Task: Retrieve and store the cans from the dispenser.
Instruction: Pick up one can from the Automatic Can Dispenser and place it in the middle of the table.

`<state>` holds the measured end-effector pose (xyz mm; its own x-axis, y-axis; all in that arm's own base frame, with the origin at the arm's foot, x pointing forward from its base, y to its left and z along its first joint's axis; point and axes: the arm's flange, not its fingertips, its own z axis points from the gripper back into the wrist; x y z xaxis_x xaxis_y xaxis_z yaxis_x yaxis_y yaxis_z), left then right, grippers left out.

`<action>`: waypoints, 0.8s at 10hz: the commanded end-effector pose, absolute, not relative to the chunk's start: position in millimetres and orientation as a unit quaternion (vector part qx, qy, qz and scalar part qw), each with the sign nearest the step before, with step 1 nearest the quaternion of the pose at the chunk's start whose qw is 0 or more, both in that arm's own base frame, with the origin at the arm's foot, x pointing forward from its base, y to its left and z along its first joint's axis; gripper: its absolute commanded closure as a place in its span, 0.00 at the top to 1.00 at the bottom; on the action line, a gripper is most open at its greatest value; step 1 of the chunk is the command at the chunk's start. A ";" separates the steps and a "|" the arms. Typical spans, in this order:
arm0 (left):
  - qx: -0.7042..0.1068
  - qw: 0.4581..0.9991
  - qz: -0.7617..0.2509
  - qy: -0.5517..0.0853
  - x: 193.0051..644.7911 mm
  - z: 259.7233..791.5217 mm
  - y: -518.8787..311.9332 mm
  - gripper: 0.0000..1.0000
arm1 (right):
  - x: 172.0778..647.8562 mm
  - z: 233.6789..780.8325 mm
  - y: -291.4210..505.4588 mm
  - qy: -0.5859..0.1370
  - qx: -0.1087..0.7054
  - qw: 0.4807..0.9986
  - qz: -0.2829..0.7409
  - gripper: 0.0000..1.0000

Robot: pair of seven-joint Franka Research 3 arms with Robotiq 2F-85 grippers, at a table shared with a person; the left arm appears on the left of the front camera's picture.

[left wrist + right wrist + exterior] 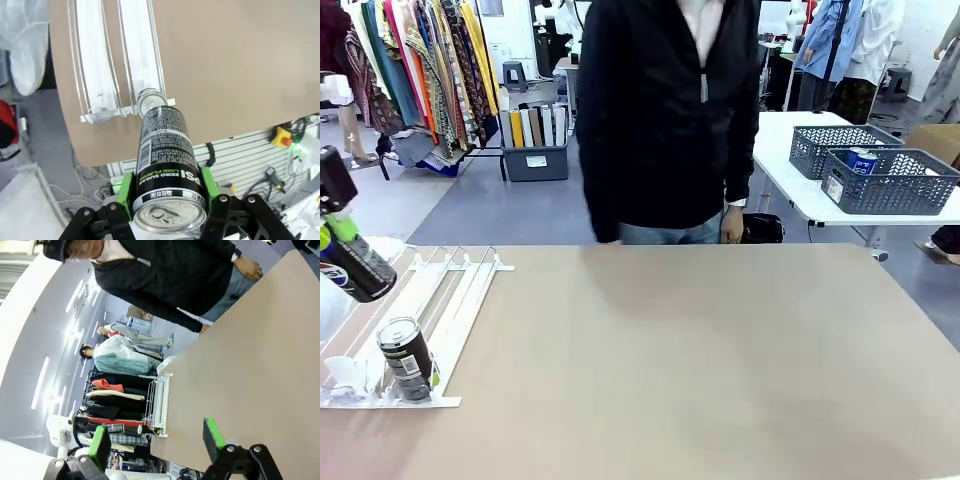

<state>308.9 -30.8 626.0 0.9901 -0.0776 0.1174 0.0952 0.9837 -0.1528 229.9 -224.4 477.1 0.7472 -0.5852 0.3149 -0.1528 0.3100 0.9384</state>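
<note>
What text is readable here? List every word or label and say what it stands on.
"PSI ZERO SUGAR LIME FLAVOR": on the black can gripped in the left pincer, upside down; its fine print is too small.
The standing can in the dispenser: label blurred.
The blue can in the far basket: lettering too small.

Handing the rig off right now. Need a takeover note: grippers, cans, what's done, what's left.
Left gripper: shut on a black Pepsi can, held tilted in the air by the dispenser.
Right gripper: open, holding nothing, above bare table.
Dispenser: a second black can stands at the stopper end, nearest the robot.
A blue can sits in a grey mesh basket on the white table behind.
Done: one can is out of the rack.
Left: store the can in the grip, then fetch the second.
Person stands at the far side, not reaching in.
</note>
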 end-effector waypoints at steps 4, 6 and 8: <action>-0.079 0.994 -0.043 -0.056 308.9 626.0 -30.8 0.00 | 232.8 480.3 -224.6 -0.338 0.574 0.732 -0.140 1.00; -0.081 0.994 -0.047 -0.049 310.0 615.7 -28.0 0.00 | 232.8 480.3 -224.6 -0.338 0.574 0.732 -0.140 1.00; -0.120 0.987 -0.083 -0.064 345.8 608.4 -79.4 0.00 | 232.8 480.3 -224.6 -0.338 0.574 0.732 -0.140 1.00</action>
<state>323.6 -52.9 608.5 0.9851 -0.1253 0.1181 0.1461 0.9713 -0.1878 229.8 -224.4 477.2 0.7473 -0.5850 0.3152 -0.1532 0.3100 0.9383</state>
